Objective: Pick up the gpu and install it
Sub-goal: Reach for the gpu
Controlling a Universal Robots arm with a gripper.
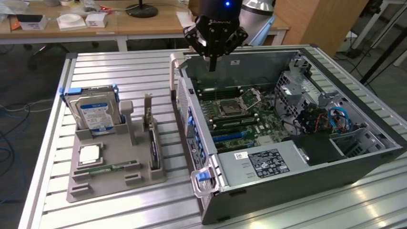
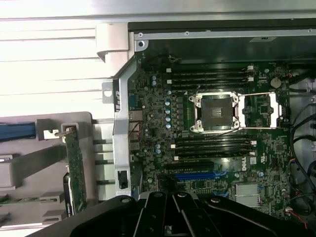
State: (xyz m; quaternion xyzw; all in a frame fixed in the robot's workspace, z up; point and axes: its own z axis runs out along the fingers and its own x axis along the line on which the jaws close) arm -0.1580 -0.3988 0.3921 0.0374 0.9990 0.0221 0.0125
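Overhead, gripper (image 1: 213,62) hovering, fingers pinched shut, holding nothing, above open computer case (image 1: 299,191). gpu (image 1: 152,143) standing on edge in grey holder tray (image 1: 102,188) by table (image 1: 114,67) edge on the exterior view's left; pickup and install not yet done.

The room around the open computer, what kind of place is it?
Probably a robotics lab or workshop: a robot arm hangs over an open computer case on a slatted metal table, with a hard drive in a holder nearby.

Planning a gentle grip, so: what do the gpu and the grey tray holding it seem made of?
The gpu: likely circuit board, green face, silvery end bracket that looks metal. The tray: uniform matte grey, moulded slots, probably plastic.
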